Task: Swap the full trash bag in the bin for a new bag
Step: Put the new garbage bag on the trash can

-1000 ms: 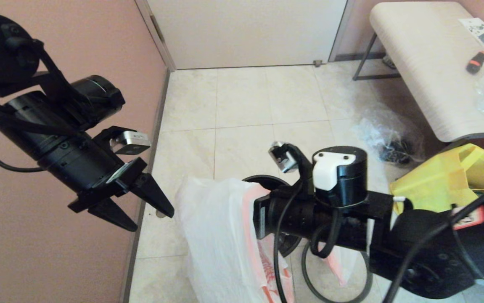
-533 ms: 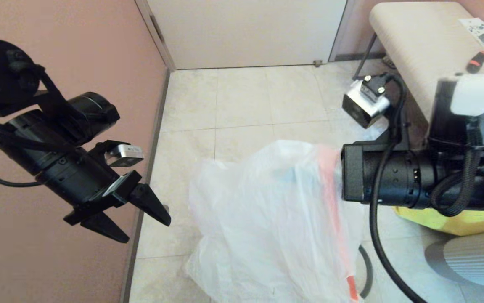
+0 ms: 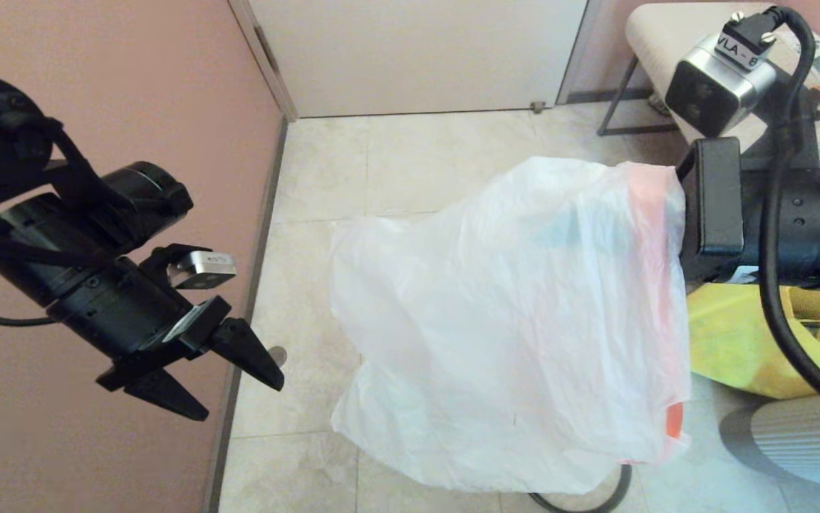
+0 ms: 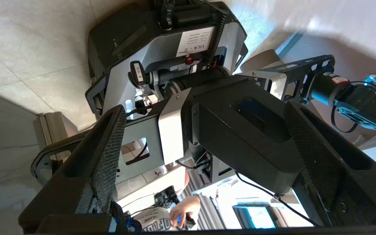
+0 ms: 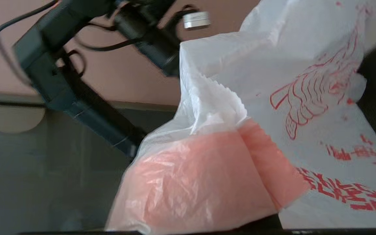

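Note:
A white plastic bag (image 3: 509, 320) with red print hangs in the air at the centre of the head view, billowed out. It hangs from the end of my right arm (image 3: 716, 206), whose fingers are buried in the plastic. In the right wrist view the bag (image 5: 207, 176) fills the space in front of the gripper. The black bin is hidden behind the bag. Only an arc of the thin dark hoop (image 3: 613, 491) shows on the floor below it. My left gripper (image 3: 235, 395) hangs open and empty by the pink wall, left of the bag.
The pink wall (image 3: 96, 85) runs along the left and a white door (image 3: 417, 50) closes the back. A beige-topped bench (image 3: 666, 64) stands at the back right. A yellow shopping bag (image 3: 737, 342) lies on the tiles under my right arm.
My right arm has risen and swung to the right, carrying the white bag up off the floor and across the bin. My left arm has sunk slightly.

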